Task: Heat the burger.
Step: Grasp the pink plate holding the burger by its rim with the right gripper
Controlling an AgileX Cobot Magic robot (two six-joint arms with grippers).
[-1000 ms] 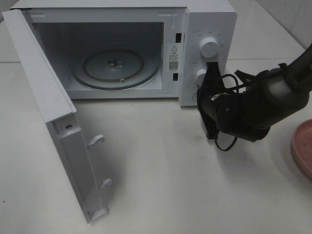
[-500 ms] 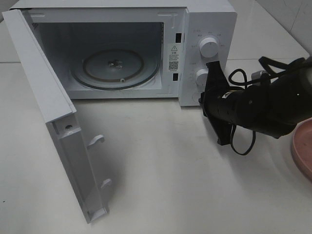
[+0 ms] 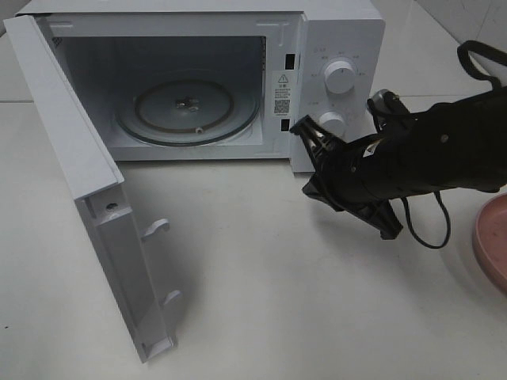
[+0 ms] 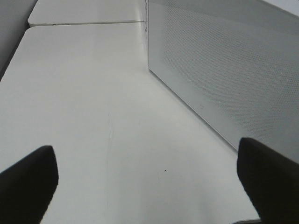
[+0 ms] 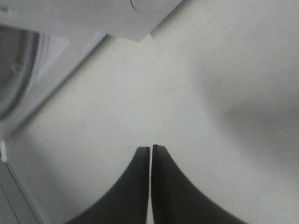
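- While the microwave [image 3: 341, 32] sits along the far edge of the tabletop [image 3: 277, 277], its door [image 3: 79, 158] is swung fully open toward the near left corner.
- Cavity: only the glass turntable [image 3: 190, 111] shows inside.
- Right hand [image 5: 150, 149]: the two dark fingers are pressed together with a hairline between them, and nothing is held.
- The right arm reaches in from the right edge. It is above the tabletop, just in front of the control panel and below the lower dial [image 3: 331, 123].
- Left hand [image 4: 145, 158]: fingers spread wide, empty, low over bare tabletop, with the dotted face of the door just beside it.
- Pink plate [image 3: 491, 237]: cut off at the right edge, and what shows of it is bare.
- Burger: in none of the three views, so I cannot tell where it is.
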